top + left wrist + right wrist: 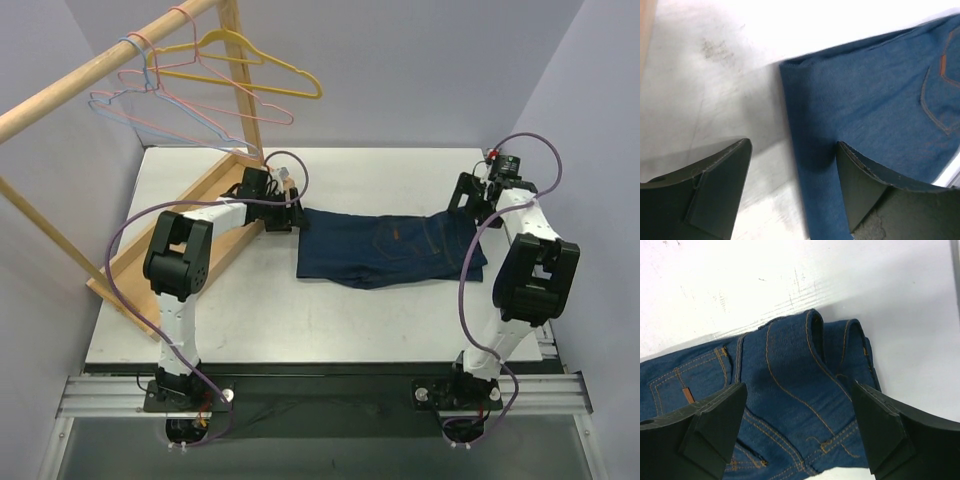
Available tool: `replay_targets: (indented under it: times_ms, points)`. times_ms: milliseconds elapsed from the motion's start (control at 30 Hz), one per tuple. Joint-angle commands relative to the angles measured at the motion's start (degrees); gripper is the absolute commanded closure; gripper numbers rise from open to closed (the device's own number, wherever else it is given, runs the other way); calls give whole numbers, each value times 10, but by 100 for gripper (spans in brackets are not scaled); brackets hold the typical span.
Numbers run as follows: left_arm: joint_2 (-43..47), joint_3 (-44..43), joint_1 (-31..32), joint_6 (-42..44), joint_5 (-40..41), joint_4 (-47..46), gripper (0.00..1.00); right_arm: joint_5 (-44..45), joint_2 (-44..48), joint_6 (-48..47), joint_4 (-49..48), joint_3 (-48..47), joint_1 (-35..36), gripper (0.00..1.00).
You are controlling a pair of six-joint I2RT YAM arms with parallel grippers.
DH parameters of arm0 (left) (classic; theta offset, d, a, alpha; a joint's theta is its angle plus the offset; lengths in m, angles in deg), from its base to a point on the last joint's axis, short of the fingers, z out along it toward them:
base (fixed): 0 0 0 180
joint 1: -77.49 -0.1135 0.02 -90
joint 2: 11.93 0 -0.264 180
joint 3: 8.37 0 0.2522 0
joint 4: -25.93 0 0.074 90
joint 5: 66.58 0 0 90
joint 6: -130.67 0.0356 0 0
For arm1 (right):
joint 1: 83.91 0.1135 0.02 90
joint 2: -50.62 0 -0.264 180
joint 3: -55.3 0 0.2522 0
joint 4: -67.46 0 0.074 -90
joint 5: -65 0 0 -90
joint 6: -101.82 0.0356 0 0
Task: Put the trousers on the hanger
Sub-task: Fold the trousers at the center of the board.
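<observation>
Left gripper (792, 145): Your left gripper is wide open. Its two fingers (715, 190) stand far apart and it holds nothing.
Left gripper place: It sits at the left end of the trousers (390, 250). In the left wrist view, one finger is over the bare table (380, 320) and the other is over the blue cloth. The folded edge of the cloth runs between them. You cannot tell if the tips touch the cloth.
Right gripper (799, 385): Your right gripper is wide open too. Its fingers (890, 435) are far apart and nothing is clamped in it.
Right gripper place: It is at the right end of the trousers, over the thick part with the orange stitching. You cannot tell if it touches the cloth.
Trousers: They lie flat and folded on the white table, between your two arms. A pocket faces up.
Hanger (97, 100): The light-blue hanger hangs on the wooden rail (60, 95) at the back left, well apart from the trousers. Neither gripper is near it.
Other hangers: A yellow hanger (250, 60) and pink hangers (250, 105) hang on the same rail, just beside the blue one.
</observation>
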Motion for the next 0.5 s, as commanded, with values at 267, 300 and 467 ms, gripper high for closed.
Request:
replay_targets:
  times_ms: [267,300,467]
  points:
    - [-89,-95,3,-26,-30,-9,21,-52,-51,11,18,-5,-21,53]
    - [-94,-100,3,-28,-30,-10,21,-50,-50,9,31,-9,-21,73]
    - [-83,-88,5,-30,-12,-15,21,6,-27,3,91,-27,-21,86]
